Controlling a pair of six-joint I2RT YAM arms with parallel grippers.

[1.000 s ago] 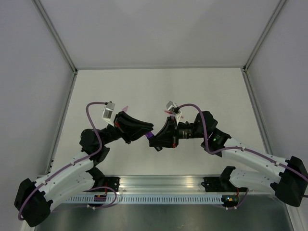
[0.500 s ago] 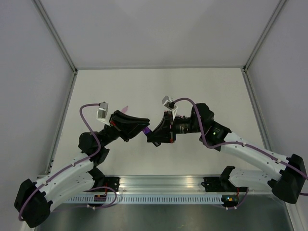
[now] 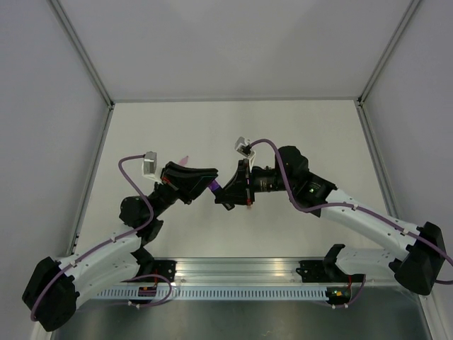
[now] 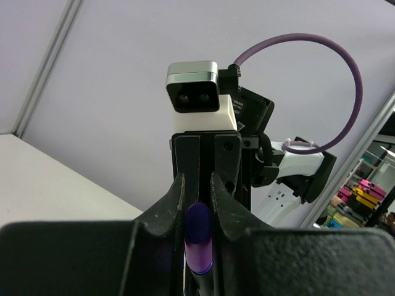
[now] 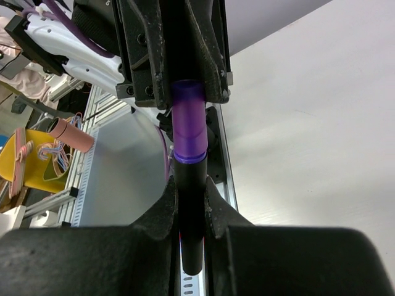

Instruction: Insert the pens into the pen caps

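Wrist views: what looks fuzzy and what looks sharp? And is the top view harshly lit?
Left wrist view: the left hand near the lens is blurry, the purple cap soft. Right wrist view: the cap on the black pen is crisp, the right hand hazy. Top view: even light, faint shadows.

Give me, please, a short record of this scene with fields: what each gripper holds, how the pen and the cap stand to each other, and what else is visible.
left gripper: shut on the purple plastic cap
right gripper: shut on the black pen barrel
pen and cap: in one line, the cap over the pen's end, held in the air above the white table
seating: cannot tell whether the cap is pushed fully on
elsewhere: small pink item beside the left wrist, too small to identify
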